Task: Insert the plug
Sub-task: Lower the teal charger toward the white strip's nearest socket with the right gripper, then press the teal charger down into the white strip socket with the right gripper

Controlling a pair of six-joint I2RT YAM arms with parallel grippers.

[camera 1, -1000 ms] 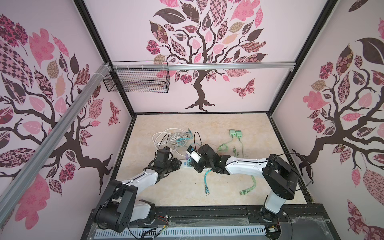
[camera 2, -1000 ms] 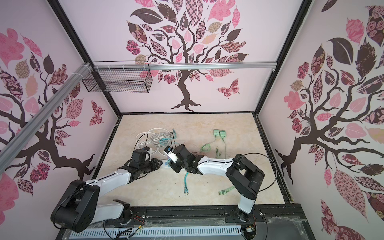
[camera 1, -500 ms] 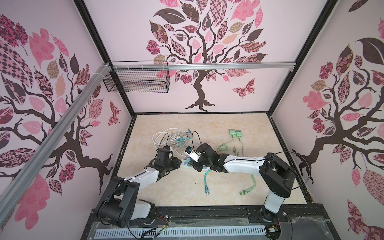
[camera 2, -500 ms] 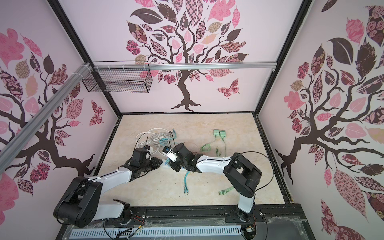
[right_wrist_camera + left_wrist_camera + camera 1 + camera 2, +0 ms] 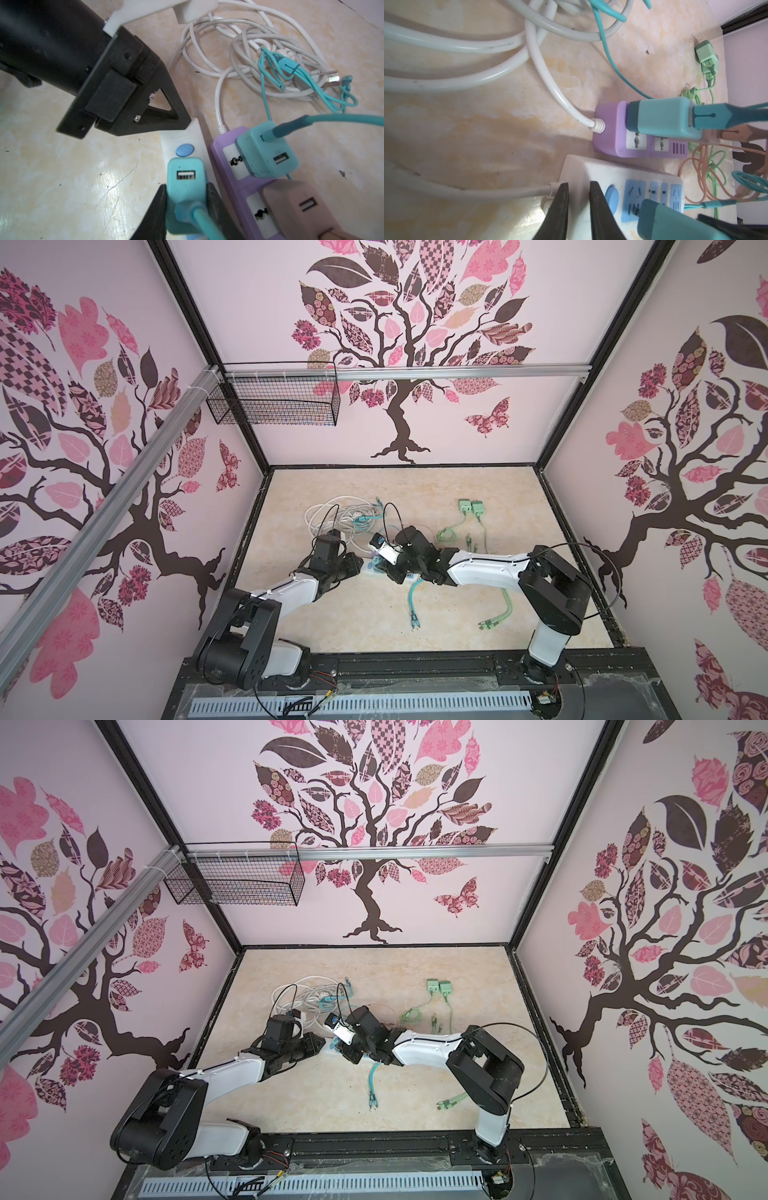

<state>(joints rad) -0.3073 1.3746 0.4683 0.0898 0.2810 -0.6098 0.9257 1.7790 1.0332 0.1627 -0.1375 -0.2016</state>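
Observation:
A teal plug with a USB port is clamped between my right gripper's black fingers. It hangs tilted over the blue socket of the white power strip, beside the round blue switch. In the left wrist view the teal plug has its dark prongs at the socket slots. My left gripper is part shut, its tips resting on the cord end of the white power strip. In both top views the left gripper and the right gripper meet at mid-floor.
A purple power strip lies right beside the white one, carrying another teal charger and a pink charger. Coiled white cables lie behind. Green chargers and green cables lie to the right. A wire basket hangs on the wall.
My left gripper's jaws have closed a little and its tips have settled on the white strip's end. The right gripper has edged slightly left, still holding the plug.

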